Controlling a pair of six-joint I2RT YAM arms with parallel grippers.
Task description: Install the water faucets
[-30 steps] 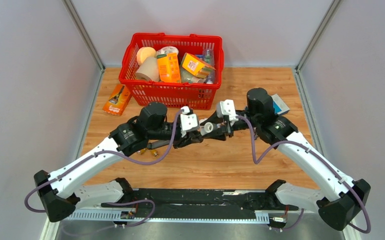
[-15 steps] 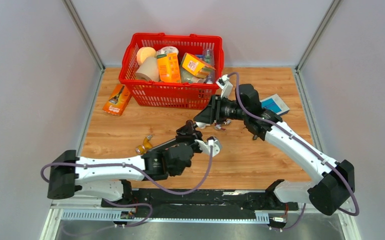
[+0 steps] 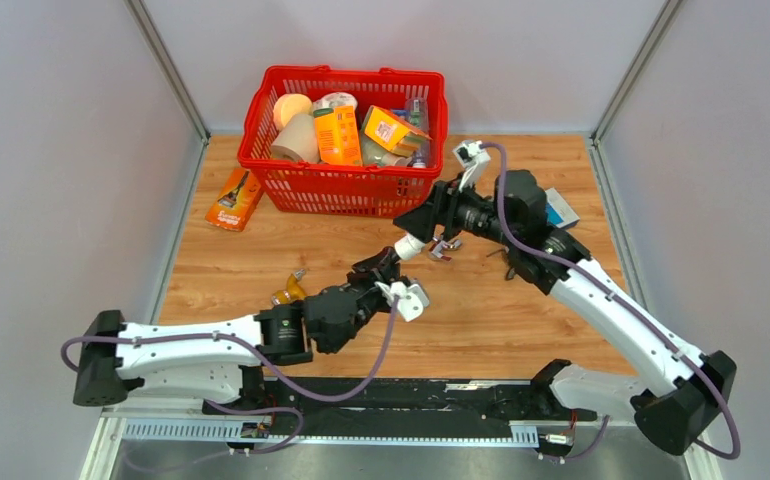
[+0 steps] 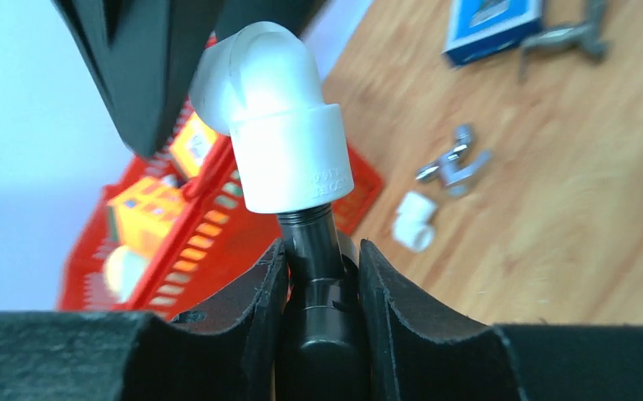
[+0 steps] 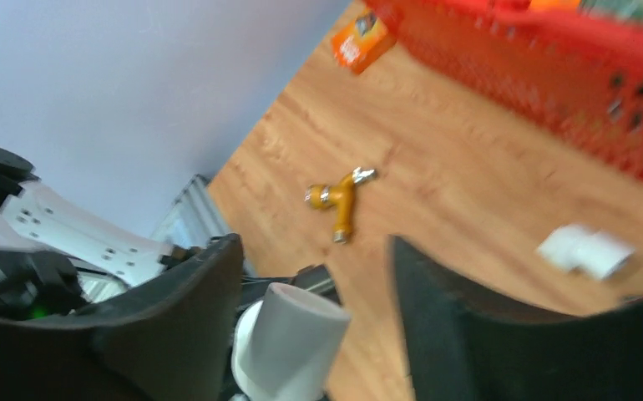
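right gripper (image 5: 314, 251) parted (blurry), white elbow fitting (image 5: 289, 351) between jaws, likely brass tee (image 5: 339, 199) beyond

Soft, even light covers the desk (image 3: 241, 260), shadows faint. The right wrist view is motion-blurred; glare bleaches the elbow fitting (image 4: 272, 109) in the left wrist view.

Twin six-joint arms, white and black, on one shared black rail (image 3: 391, 395).
Left arm (image 3: 191, 345) and right arm (image 3: 611, 310): long links are cased in white shells, joints and bases in black housings. A purple cable (image 3: 361, 375) is run loosely along each arm. A small white camera mount (image 3: 408, 298) is fitted at each wrist. Left gripper (image 4: 322, 259) and right gripper (image 5: 314, 251) are finished with broad matt black fingers (image 4: 255, 317), faintly grained.
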